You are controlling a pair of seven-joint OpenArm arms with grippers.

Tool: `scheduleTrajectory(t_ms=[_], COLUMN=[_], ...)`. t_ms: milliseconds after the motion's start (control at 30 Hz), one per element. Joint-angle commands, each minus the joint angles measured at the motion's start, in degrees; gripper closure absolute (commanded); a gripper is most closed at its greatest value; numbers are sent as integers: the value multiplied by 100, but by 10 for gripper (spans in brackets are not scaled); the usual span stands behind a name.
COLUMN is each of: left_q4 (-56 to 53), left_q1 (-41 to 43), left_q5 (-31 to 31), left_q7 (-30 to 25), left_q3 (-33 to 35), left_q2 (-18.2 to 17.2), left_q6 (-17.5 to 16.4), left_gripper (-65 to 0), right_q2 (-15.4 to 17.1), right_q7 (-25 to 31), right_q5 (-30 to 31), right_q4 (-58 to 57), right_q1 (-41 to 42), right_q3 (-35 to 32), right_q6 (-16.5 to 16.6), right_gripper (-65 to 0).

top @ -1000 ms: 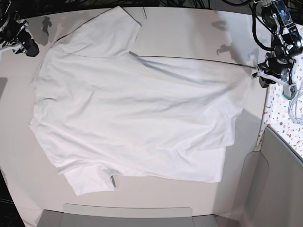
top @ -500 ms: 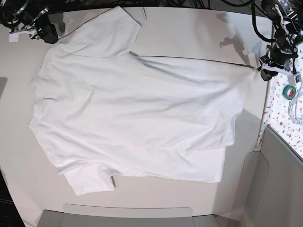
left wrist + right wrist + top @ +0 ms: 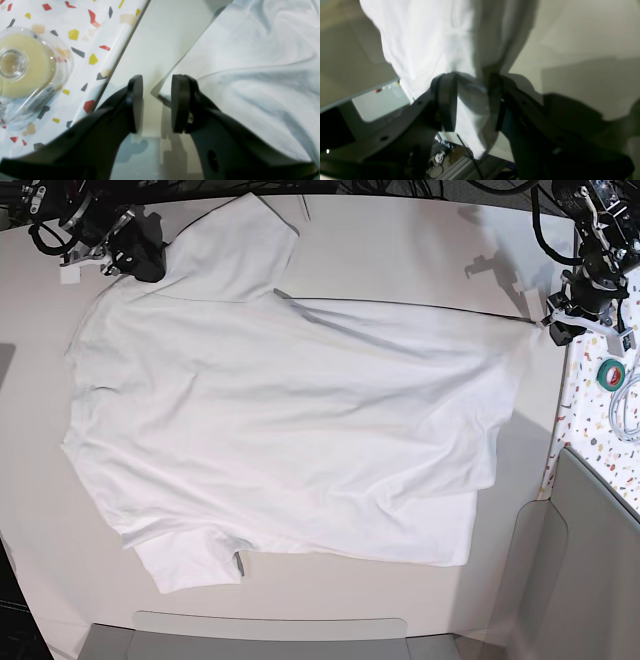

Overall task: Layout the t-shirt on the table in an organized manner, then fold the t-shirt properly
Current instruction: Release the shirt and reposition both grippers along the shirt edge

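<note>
Bright, even overhead light; soft shadows fall toward 12 o'clock. Right wrist view dim, blurred; base view's corners bow.

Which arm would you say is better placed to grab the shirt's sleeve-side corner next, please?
Right, probably. Its end effector already straddles a bunched edge of the shirt at the sleeve end. The left end effector sits open at the opposite hem corner, beside the speckled strip.
</note>
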Motion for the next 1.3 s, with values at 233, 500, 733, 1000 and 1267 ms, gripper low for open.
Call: scheduleTrajectory(t_ms=[233,500,733,1000,1267], left_q4=[-330,-963,-1552,-1579,-1588], left_q1=[-2,-38,-46,-275,-565], left_q5=[-36,-1399,-2278,-2612,-2585], left_q7=[-53,1072,1477,1547,1556], left_q3=[-82,-882,-1076,-1041,-1023], left_q2=[-80,17,17,17,17], left_q6=[-6,-32,-32,-23,-6], left_gripper=[-196,-226,-259,-259,-259], right_q2=[58,84,84,76,76], right_q7=[-40,-48,-48,-48,-48], right_q5=[-355,-531,-548,-548,-548], right_q4=[63,71,80,80,89], right_q1=[-12,-12,-3,-3,-12], right_q3=[-76,-76,-76,-76,-76], right_q6=[-11,-11,-11,-11,-11], right_gripper=[0,0,0,0,0])
